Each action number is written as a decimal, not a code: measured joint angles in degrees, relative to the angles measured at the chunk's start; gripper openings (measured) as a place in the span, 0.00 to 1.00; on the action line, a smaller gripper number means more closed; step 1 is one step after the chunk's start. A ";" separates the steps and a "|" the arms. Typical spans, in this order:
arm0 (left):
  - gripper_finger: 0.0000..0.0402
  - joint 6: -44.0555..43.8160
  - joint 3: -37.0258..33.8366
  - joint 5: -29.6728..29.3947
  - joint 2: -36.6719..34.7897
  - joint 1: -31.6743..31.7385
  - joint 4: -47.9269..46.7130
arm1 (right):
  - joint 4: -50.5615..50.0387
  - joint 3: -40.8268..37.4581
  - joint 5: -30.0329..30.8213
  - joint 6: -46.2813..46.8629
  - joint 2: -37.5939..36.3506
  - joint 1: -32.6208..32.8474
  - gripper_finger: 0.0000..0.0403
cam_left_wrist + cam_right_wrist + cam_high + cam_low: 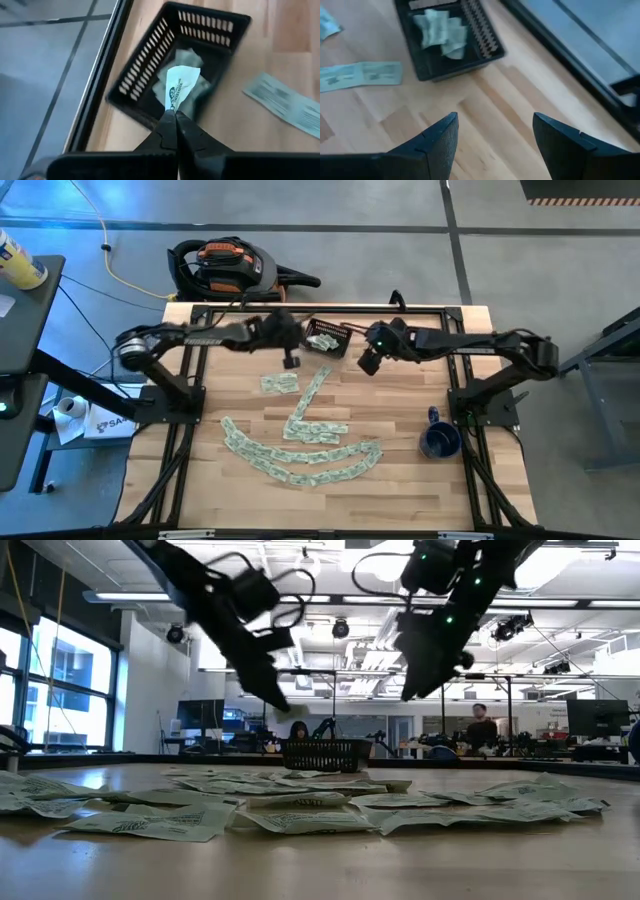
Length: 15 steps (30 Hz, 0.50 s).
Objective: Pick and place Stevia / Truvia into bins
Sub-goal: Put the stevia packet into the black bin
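Fingers of the left gripper [174, 116] were clenched on the corner of one pale sachet [181, 86], which stood up from their tips in the left wrist view. Just past those tips sat the dark slatted basket [145, 65], with a few crumpled sachets already lying inside it. Whether the pinched sachet hung over the basket's floor or just short of its near wall could not be told. Beyond the fingers to one side, the end of a row of flat packets [290, 104] lay on the bare wood, apart from the basket.

Spread wide with nothing between them — that was how the right gripper [495, 132] stood, hovering above the table. Ahead of its fingers was the same basket [485, 40], and loose sachets [360, 75] lay on the wood near it.

From above, the two grippers flanked the basket [337, 332] at the far edge of the table [400, 490], the left gripper [292, 361] on its side and the right gripper [368, 364] on the other, neither touching it. Nearer than both grippers, the Stevia / Truvia sachets [300, 455] were scattered in curving bands across the middle of the table, none of them between the fingers and the basket. A dark blue mug [440, 440] stood well apart on the right arm's side — clear of everything.
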 joint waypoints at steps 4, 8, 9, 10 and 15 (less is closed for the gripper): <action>0.13 4.90 8.55 2.40 8.65 0.76 -0.39 | -4.62 0.01 1.00 0.59 -2.05 -0.04 0.61; 0.28 3.05 17.66 2.51 15.62 0.58 -8.03 | -8.38 0.01 0.90 2.57 -2.25 0.12 0.61; 0.31 2.25 19.68 2.16 16.79 0.52 -11.88 | -8.62 0.01 0.81 2.82 -2.25 0.24 0.61; 0.34 1.31 21.54 1.63 17.52 0.31 -15.56 | -8.72 0.01 0.94 2.90 -2.25 0.40 0.61; 0.45 -4.45 26.18 -0.54 16.29 -0.19 -31.82 | -6.76 0.01 2.36 2.21 -2.25 0.94 0.61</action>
